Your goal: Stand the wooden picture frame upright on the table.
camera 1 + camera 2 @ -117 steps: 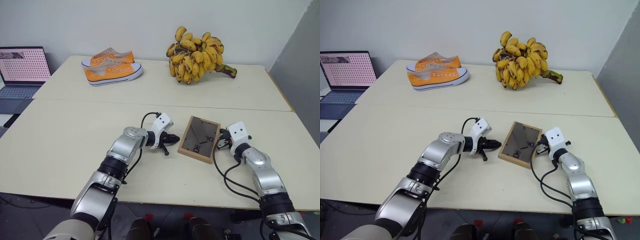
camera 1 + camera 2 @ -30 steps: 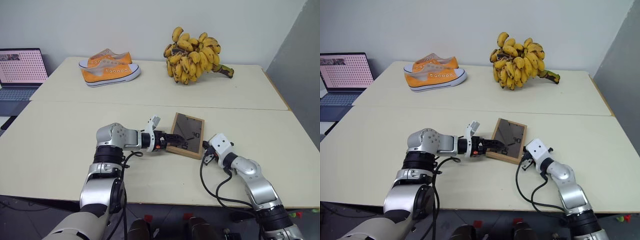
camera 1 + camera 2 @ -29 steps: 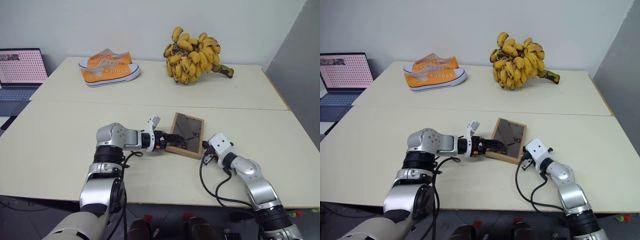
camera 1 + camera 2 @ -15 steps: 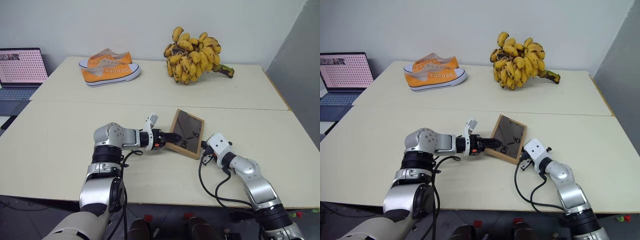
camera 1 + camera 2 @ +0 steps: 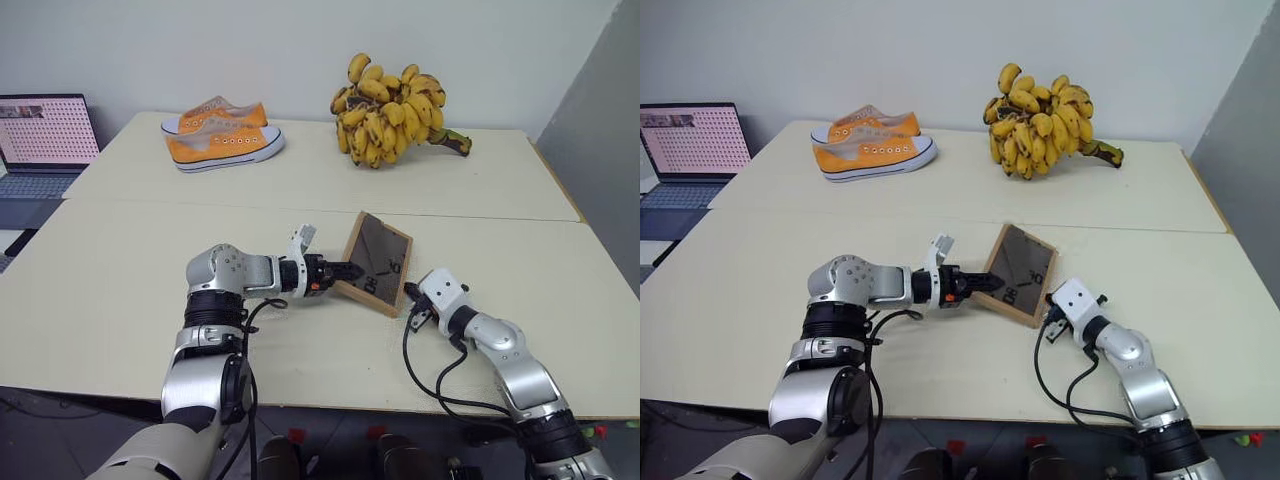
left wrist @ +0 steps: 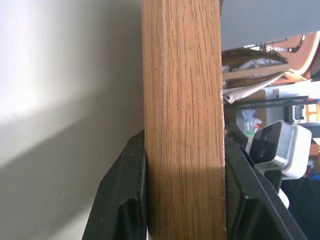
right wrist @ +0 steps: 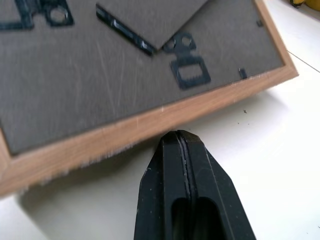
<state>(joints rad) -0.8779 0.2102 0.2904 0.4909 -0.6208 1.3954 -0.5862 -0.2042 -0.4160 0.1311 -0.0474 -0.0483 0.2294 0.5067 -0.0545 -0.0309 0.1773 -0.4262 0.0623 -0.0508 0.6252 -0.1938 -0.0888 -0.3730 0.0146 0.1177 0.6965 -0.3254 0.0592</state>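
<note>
The wooden picture frame is tilted up off the table, dark grey back toward me and its right edge down on the tabletop. My left gripper is shut on the raised left edge. In the left wrist view the light-wood edge sits clamped between both black fingers. My right gripper is shut, with its tip on the table right beside the frame's lowered edge. The fold-out stand lies against the back.
A pair of orange sneakers and a big bunch of bananas sit at the far side of the table. A laptop stands off the table's left end. A seam crosses the tabletop.
My left gripper closed on the frame's left edge and raised it, so the frame tilts more steeply. The right gripper stayed shut by the lower edge.
</note>
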